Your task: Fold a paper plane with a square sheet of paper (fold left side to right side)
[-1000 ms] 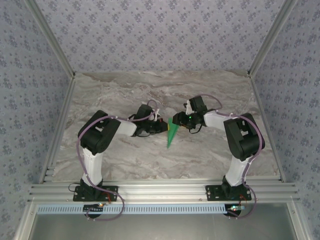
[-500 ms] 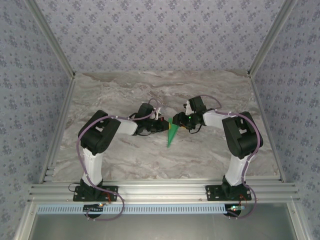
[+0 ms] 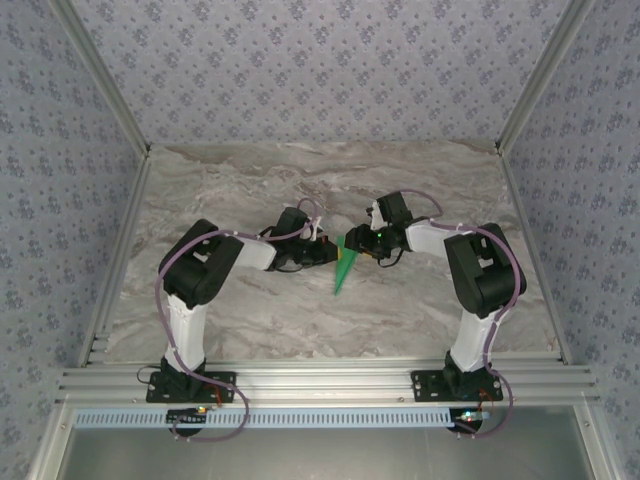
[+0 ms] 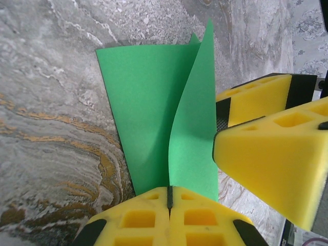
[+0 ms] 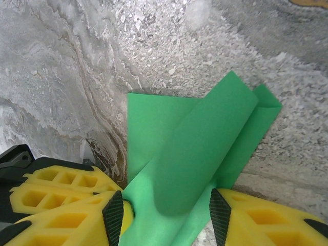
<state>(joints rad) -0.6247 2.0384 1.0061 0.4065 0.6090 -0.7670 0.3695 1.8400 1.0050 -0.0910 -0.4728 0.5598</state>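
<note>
Change is slight: the left gripper [image 4: 168, 192] stays clamped on a raised flap of the paper plane [image 4: 148, 102] at mid-table [image 3: 250, 315]. The right gripper [image 5: 166, 215] straddles it, jaws apart, so the fold looks unfinished.

A marble-patterned surface [image 3: 250, 185], grey and white with darker veining, fills the floor of a small booth. Behind it and to both sides rise walls [image 3: 320, 70] papered in pale blue-grey with a repeating floral motif. Slanting aluminium posts [image 3: 100, 85] mark the back corners above the surface, and ribbed aluminium rails [image 3: 320, 380] run along its near edge, with a slotted pale strip [image 3: 320, 417] and a plain grey panel [image 3: 320, 455] nearer still. Seen close from the left wrist, the surface carries ochre streaks. Light is soft and even.
</note>
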